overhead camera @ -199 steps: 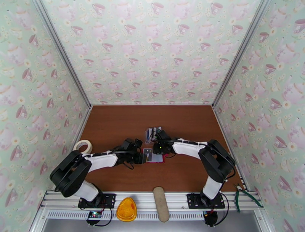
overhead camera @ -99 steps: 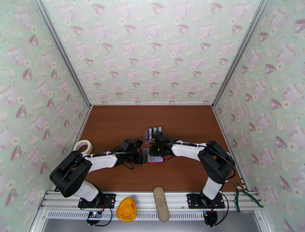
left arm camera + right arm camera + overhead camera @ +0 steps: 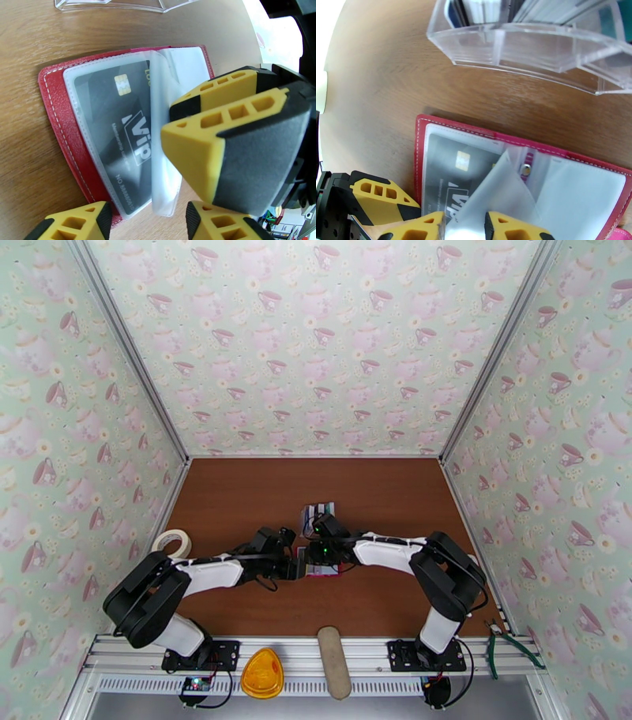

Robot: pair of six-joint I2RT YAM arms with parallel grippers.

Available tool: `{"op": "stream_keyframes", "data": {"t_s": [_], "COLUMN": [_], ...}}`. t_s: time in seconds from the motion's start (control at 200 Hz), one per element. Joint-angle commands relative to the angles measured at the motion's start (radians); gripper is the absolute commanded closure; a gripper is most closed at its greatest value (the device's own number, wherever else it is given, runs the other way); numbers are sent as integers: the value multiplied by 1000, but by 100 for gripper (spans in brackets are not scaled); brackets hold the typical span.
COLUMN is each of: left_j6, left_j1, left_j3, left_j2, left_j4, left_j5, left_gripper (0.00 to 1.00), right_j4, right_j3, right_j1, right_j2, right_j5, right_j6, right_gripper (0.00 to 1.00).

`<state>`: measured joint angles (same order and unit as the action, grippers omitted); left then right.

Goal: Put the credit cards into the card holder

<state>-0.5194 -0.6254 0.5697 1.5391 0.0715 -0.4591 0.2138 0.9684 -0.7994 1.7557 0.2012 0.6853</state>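
The red card holder [image 3: 321, 571] [image 3: 59, 114] [image 3: 419, 158] lies open on the brown table. A black VIP credit card [image 3: 114, 130] [image 3: 442, 165] sits in its left clear pocket. My right gripper [image 3: 465, 225] [image 3: 170, 123] [image 3: 318, 549] is partly open at a loose clear pocket leaf [image 3: 493, 189], which is lifted off the wallet. My left gripper [image 3: 146, 223] [image 3: 295, 561] is open at the wallet's left edge, its fingers straddling that edge. More credit cards [image 3: 486, 8] stand in the clear plastic stand [image 3: 521, 43] [image 3: 317, 513] just beyond the wallet.
A tape roll [image 3: 172, 541] lies at the table's left side. On the front rail are an orange piece [image 3: 261, 673], a tan oblong object [image 3: 333, 661] and green-handled pliers [image 3: 505, 643]. Patterned walls close off three sides.
My right gripper has shifted slightly left and nearer, over the open wallet. The left arm has hardly moved.
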Motion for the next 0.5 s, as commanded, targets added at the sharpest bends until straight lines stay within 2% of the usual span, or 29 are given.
{"op": "stream_keyframes", "data": {"t_s": [0.0, 0.496], "left_j6": [30, 47], "left_j1": [-3, -46], "left_j3": [-2, 21], "left_j2": [49, 145], "left_j4": [-95, -149], "left_j5": [75, 166], "left_gripper": [46, 57], "right_j4": [-17, -20], "right_j3": [26, 14], "right_j1": [-11, -9], "right_j2": [-4, -27], "right_j5": [33, 31], "right_j6": [13, 20], "right_gripper": [66, 66]}}
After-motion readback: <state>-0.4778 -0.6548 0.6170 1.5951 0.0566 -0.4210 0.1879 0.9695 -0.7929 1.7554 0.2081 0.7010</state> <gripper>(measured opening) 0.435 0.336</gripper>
